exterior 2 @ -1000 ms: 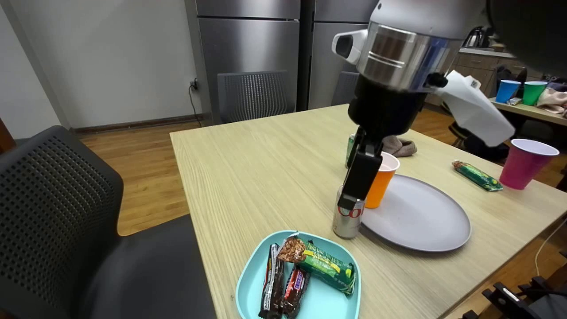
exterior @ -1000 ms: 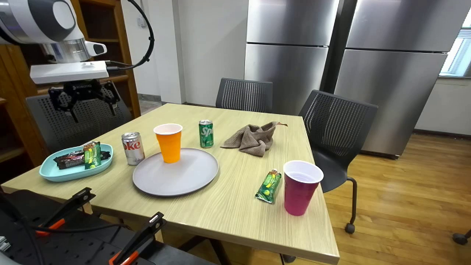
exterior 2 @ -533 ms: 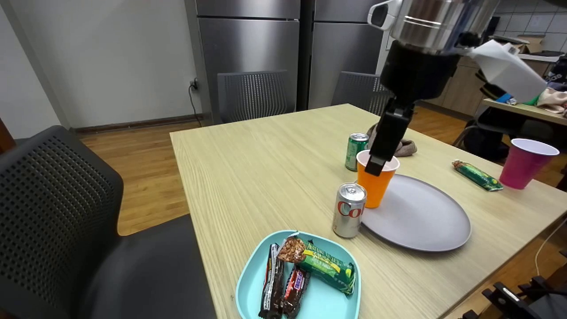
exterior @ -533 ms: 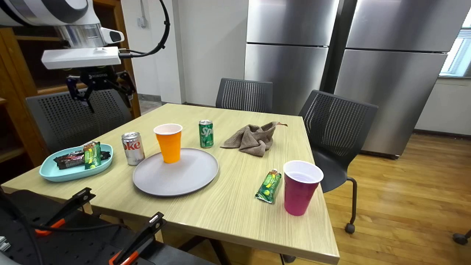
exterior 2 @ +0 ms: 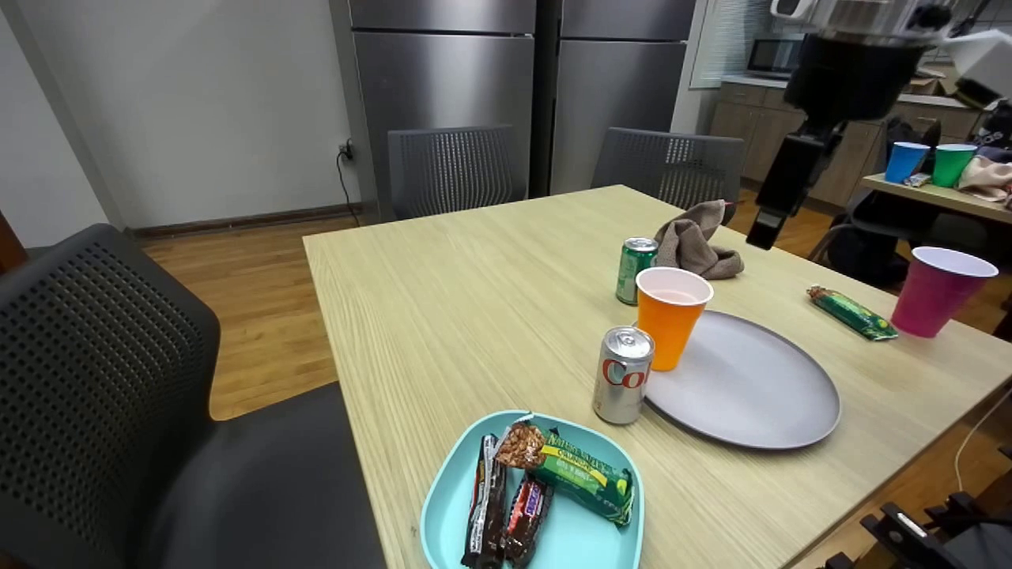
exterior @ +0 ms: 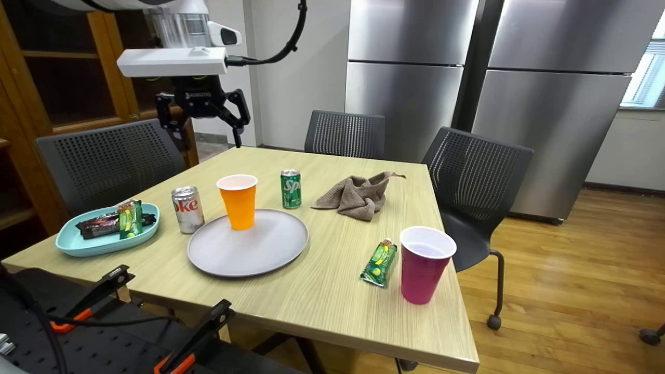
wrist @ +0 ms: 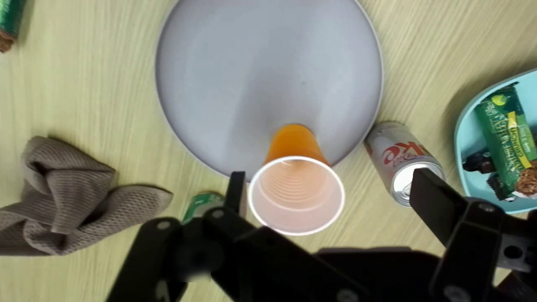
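My gripper is open and empty, held well above the table. It also shows in an exterior view and the wrist view. Nearest is the upright orange cup with a white inside, standing on the edge of the grey plate. In the wrist view the cup appears between the fingers, closer to the left one. A silver Coke can stands beside the plate. In the wrist view the right finger partly covers this can. A green Sprite can stands behind the cup.
A turquoise tray holds a green bar and dark wrapped bars. A brown cloth, another green bar and a magenta cup are on the table. Chairs stand around it.
My gripper has moved sideways, away from the tray side, past the Coke can and toward the plate and cup. It stays open. The things on the table have not moved.
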You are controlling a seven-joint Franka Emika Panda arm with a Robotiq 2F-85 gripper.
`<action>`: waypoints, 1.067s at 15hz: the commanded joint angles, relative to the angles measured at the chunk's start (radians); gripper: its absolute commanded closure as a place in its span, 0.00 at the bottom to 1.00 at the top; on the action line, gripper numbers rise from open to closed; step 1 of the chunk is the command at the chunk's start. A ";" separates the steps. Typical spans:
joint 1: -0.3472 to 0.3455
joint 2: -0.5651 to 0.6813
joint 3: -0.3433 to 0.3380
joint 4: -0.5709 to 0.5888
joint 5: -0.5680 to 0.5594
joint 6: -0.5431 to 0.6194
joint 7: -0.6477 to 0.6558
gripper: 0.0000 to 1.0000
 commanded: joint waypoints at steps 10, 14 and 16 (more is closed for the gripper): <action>-0.190 0.098 -0.301 0.182 0.082 -0.122 -0.199 0.00; -0.229 0.197 -0.331 0.229 0.170 -0.044 -0.203 0.00; -0.246 0.158 -0.307 0.197 0.144 -0.059 -0.180 0.00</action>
